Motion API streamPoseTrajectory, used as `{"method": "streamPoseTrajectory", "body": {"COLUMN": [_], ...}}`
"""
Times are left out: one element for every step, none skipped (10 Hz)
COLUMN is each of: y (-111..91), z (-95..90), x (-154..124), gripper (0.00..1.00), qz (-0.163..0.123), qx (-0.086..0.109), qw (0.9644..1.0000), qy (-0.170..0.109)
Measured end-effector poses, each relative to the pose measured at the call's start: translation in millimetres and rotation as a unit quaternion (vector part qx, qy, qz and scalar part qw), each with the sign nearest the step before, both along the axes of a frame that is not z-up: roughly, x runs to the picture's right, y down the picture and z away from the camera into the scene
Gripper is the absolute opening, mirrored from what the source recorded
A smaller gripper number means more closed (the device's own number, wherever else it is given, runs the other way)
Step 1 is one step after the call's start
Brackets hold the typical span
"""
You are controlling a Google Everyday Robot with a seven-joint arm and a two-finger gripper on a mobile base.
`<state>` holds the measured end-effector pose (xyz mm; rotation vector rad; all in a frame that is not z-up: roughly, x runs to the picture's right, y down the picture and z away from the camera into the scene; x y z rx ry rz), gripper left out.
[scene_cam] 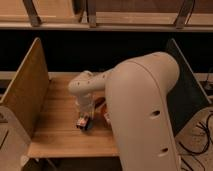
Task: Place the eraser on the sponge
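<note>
My gripper (82, 119) reaches down from the white wrist (85, 90) to the middle of the wooden table (55, 135). At its tip is the eraser (81, 122), a small white block with a reddish stripe and a dark end, low over the tabletop. Whether the eraser is held or resting there I cannot tell. The sponge is hidden, covered by the gripper and the eraser.
A small orange-red and white item (103, 113) lies just right of the gripper. Upright wooden panels (27, 90) wall the table's left and right sides. My bulky white arm (145, 115) covers the table's right half. A dark gap and shelf rail run behind.
</note>
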<state>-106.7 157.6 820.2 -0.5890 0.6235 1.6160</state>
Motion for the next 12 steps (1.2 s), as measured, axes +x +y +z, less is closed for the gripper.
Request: {"method": "streamPoseTrajectory", "body": {"y": [0.0,0.0,0.0,0.5,0.6,0.8,0.6,0.6,0.7,0.6,0.7,0.6], "z": [0.0,0.1,0.1,0.5,0.6,0.7,0.7,0.6,0.7,0.6,0.7,0.7], "x": [0.0,0.1,0.3,0.5,0.5,0.5,0.5,0.5,0.6,0.6,0.6,0.6], "gripper": [0.21,0.21,0.21,0.21,0.21,0.21,0.21,0.2,0.17,0.12,0.12,0.19], "qz": [0.0,0.0,0.0,0.0,0.0,0.0,0.0,0.0,0.0,0.0,0.0,0.0], "qx": [0.0,0.0,0.0,-0.001,-0.001,-0.001,-0.001,-0.001,-0.001,-0.001,-0.001,-0.001], "qw": [1.0,1.0,1.0,1.0,1.0,1.0,1.0,1.0,1.0,1.0,1.0,1.0], "qy": [0.0,0.0,0.0,0.001,0.001,0.0,0.0,0.001,0.001,0.001,0.001,0.001]}}
